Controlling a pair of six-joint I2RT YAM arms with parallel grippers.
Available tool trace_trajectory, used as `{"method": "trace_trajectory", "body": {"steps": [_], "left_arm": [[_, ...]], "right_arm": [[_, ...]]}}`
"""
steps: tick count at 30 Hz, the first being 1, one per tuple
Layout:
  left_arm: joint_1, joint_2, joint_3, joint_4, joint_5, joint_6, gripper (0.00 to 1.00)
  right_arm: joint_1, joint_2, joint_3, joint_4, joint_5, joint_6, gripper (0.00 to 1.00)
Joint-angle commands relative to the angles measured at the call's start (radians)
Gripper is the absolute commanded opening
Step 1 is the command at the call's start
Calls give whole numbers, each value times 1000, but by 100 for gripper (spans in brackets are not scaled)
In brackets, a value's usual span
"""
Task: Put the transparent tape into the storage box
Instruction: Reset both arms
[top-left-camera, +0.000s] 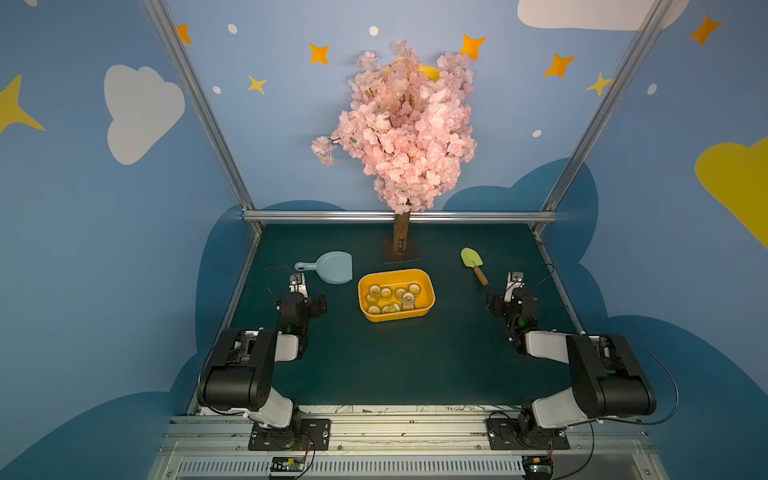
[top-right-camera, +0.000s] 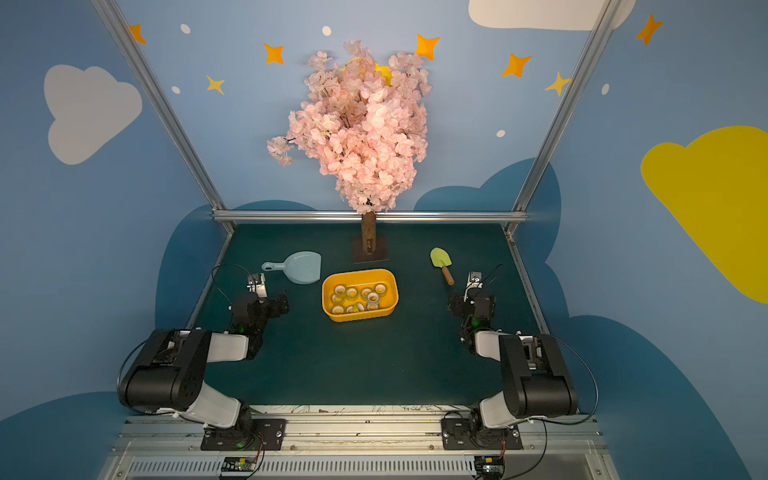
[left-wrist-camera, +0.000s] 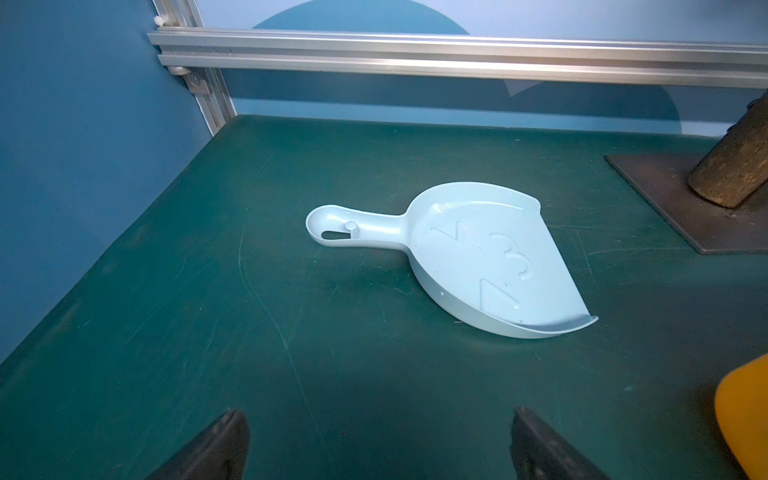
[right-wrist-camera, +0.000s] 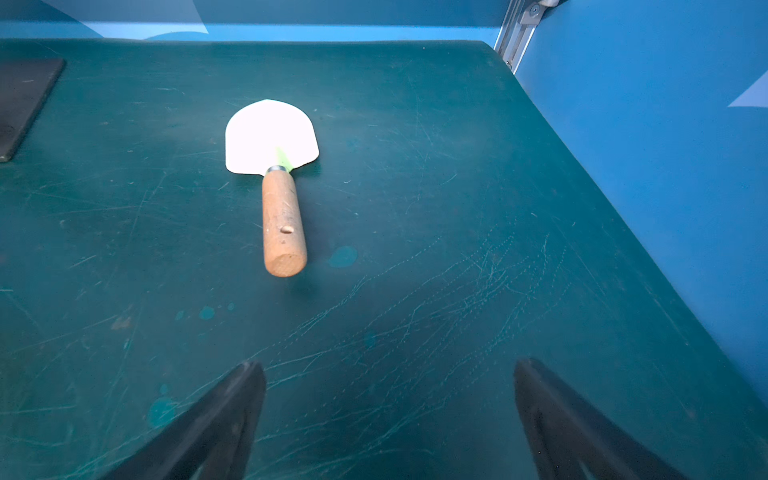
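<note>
Two pincers, both spread wide with nothing between the jaws: the left pincer (left-wrist-camera: 379, 412) is over bare table (top-left-camera: 395, 365) and faces the pale blue dustpan (top-left-camera: 332, 268); the right pincer (right-wrist-camera: 388, 365) likewise, with the trowel (top-left-camera: 473, 264) ahead of it, wooden handle end nearest. Storage box (top-left-camera: 399, 316) sits at centre frame in both top views, slightly below the middle, long side running left to right, nothing touching its rolled rim. Transparent tape (top-left-camera: 400, 293): several rolls lie inside the box, crowded together on its floor; exact count not readable. Clearances around the rim: the dustpan's open lip is just beside the box's upper-left corner, narrow gap, not touching. The tree (top-left-camera: 405, 137) stands on a dark base plate (top-left-camera: 411, 257) near the far rim, apart from it. The trowel lies well apart to the upper right. Left arm (top-left-camera: 249, 361) is folded at lower left of the frame and right arm (top-left-camera: 598, 365) at lower right, with green surface showing between each and the box. Broadest open stretch: lower half of the table, from the box's near wall to the front edge, flanked by the two arms. Far edge is bounded by an aluminium rail (top-left-camera: 399, 216); slanted frame posts (top-left-camera: 208, 124) rise from its two ends.
</note>
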Motion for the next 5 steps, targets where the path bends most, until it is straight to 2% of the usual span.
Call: {"method": "trace_trajectory", "body": {"steps": [1, 5], "left_arm": [[3, -7, 21, -13, 8, 6, 100], [2, -12, 13, -8, 8, 8, 100]], "right_arm": [[-2, -19, 17, -15, -10, -4, 98], [-2, -19, 17, -15, -11, -3, 98]]}}
